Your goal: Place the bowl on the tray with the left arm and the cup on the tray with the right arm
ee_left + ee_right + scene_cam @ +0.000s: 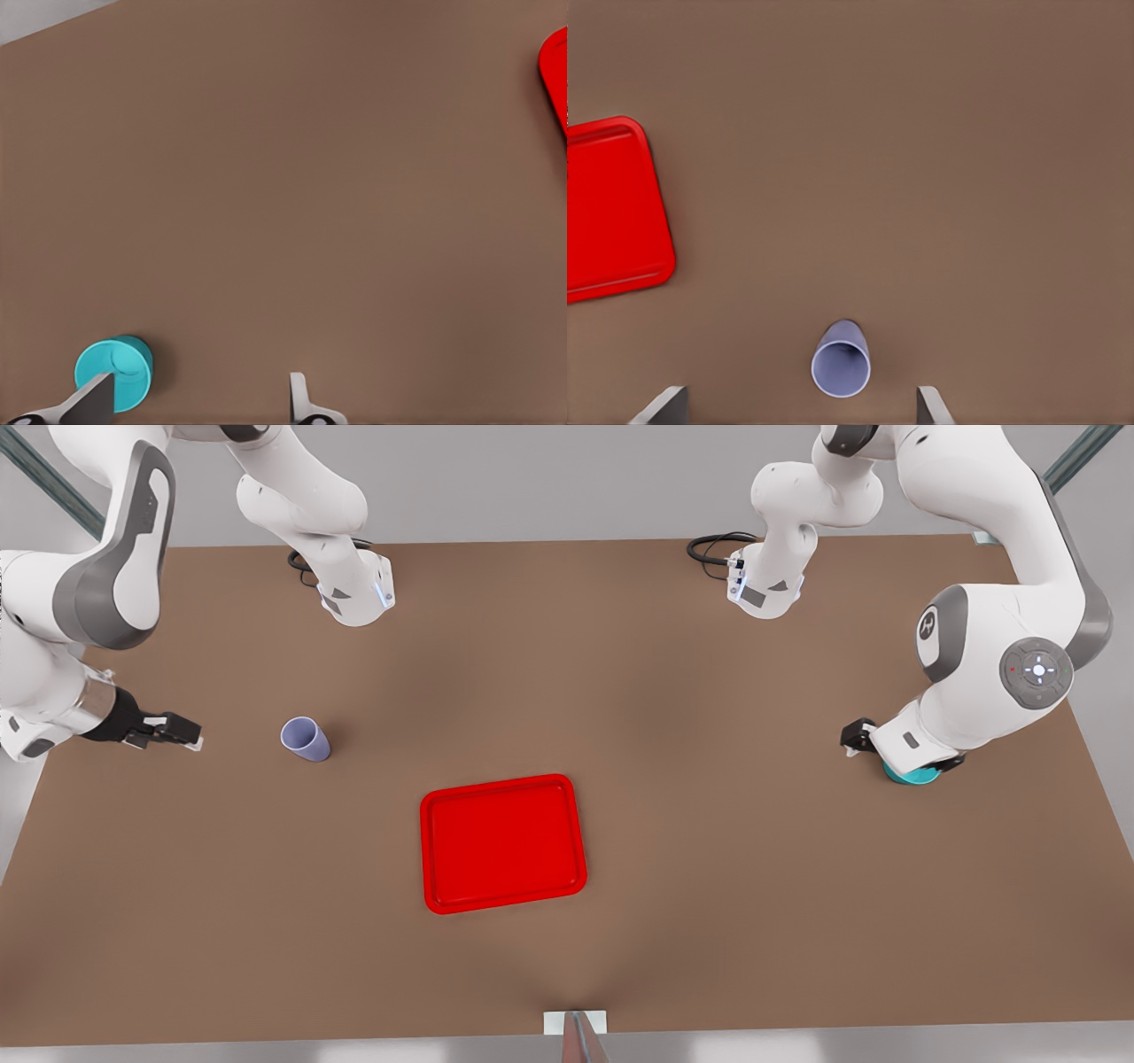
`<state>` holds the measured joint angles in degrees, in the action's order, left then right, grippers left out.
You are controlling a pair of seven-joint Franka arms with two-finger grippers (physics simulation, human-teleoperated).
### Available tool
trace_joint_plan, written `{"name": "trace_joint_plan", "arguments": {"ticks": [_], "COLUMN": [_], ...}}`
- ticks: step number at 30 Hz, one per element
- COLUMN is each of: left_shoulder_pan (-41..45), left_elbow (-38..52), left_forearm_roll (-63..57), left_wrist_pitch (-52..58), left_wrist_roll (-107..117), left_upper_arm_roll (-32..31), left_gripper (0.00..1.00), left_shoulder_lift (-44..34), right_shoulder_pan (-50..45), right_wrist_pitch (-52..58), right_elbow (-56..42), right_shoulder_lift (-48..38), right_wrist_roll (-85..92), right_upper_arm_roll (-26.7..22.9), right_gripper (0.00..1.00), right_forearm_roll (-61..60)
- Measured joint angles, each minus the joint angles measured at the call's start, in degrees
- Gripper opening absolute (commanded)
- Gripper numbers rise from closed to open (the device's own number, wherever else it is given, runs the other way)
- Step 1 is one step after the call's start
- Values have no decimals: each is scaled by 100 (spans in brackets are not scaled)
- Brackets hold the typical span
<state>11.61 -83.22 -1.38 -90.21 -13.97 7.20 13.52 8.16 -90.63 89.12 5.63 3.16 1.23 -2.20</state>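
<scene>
The red tray (502, 843) lies flat near the table's middle, with nothing on it. The lavender cup (306, 739) stands upright at the front view's left. My right gripper (180, 732) hovers farther left, apart from it. In the right wrist view the cup (842, 359) sits just ahead of the right gripper's (797, 405) open fingers, with the tray (611, 212) off to one side. The teal bowl (912, 774) sits at the front view's right, mostly hidden under my left hand (858, 737). In the left wrist view the bowl (115, 370) is beside one finger of the open left gripper (195, 400), not between them.
Both arm bases (359, 593) (766, 584) with black cables stand at the table's back edge. A small bracket (576, 1023) sits at the middle of the front edge. Bare brown tabletop (709, 824) lies between each object and the tray.
</scene>
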Motion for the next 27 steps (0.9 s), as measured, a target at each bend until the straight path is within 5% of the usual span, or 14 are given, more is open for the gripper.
{"name": "trace_joint_plan", "arguments": {"ticks": [2, 6, 10, 27], "left_shoulder_pan": [-263, -2444, -3369, -3587], "left_elbow": [-261, -353, -844, -1206], "left_forearm_roll": [-7, 359, 782, 962], "left_wrist_pitch": [-6, -837, -827, -1574], "left_wrist_roll": [-8, -913, -3176, -3940], "left_upper_arm_roll": [39, 36, 45, 115], "left_gripper": [100, 100, 100, 100], "left_shoulder_lift": [149, 1698, 1810, 2432], "right_shoulder_pan": [-32, 11, 2, 5], "right_wrist_pitch": [-4, 11, 2, -13], "right_elbow": [0, 0, 0, -8], "right_shoulder_lift": [-5, -9, 0, 9], "right_wrist_roll": [0, 0, 0, 0], "right_upper_arm_roll": [0, 0, 0, 0], "right_gripper": [100, 100, 100, 100], "right_forearm_roll": [0, 0, 0, 0]}}
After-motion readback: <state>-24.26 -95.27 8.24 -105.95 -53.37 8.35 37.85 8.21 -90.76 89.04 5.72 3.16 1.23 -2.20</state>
